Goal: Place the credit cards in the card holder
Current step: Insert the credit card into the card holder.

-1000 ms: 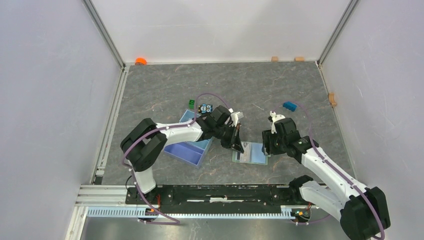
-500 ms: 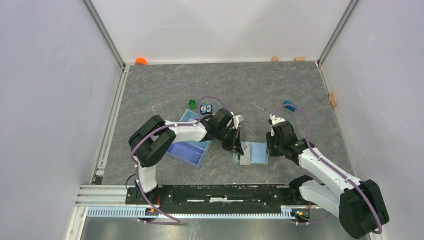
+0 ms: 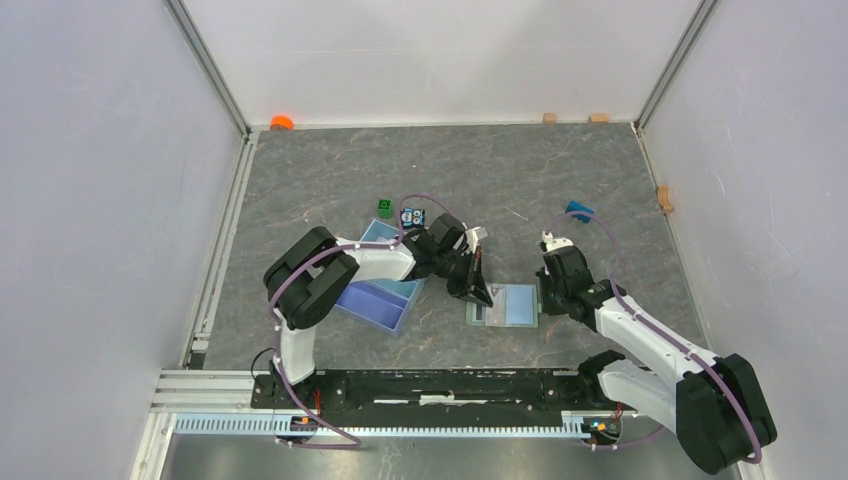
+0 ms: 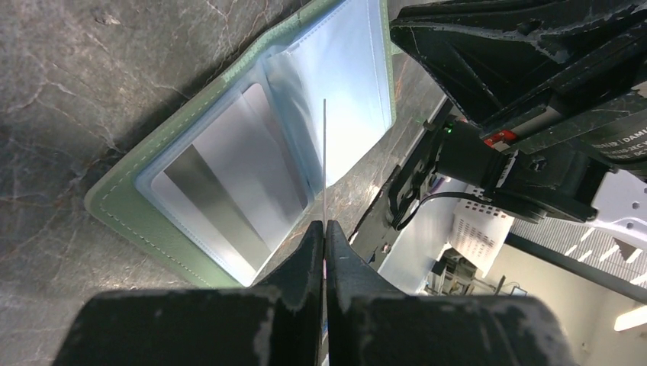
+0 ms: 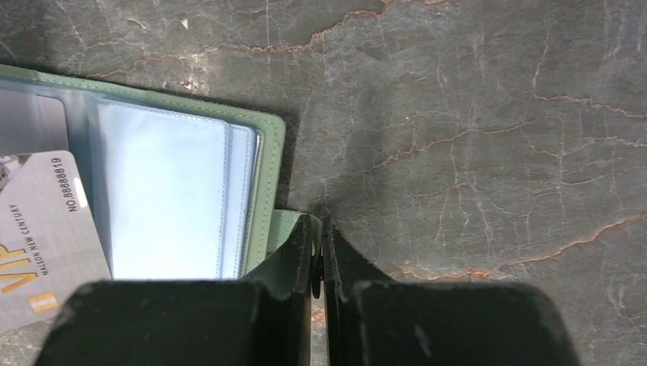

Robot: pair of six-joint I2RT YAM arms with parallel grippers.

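The card holder lies open on the table, sage-green outside, pale blue inside. A credit card with a dark stripe sits in its left half. My left gripper is shut on another credit card, seen edge-on as a thin line standing over the holder's middle fold. My right gripper is shut on the holder's green snap tab at its right edge. A grey card printed VIP shows over the holder's left side in the right wrist view.
A light blue tray lies under the left arm, left of the holder. A small green block and a blue-and-black piece sit behind it. A blue object lies behind the right arm. Walls enclose the table.
My right gripper has shut onto the holder's snap tab after shifting slightly right along the holder's edge. My left gripper has held the card over the holder with little movement.
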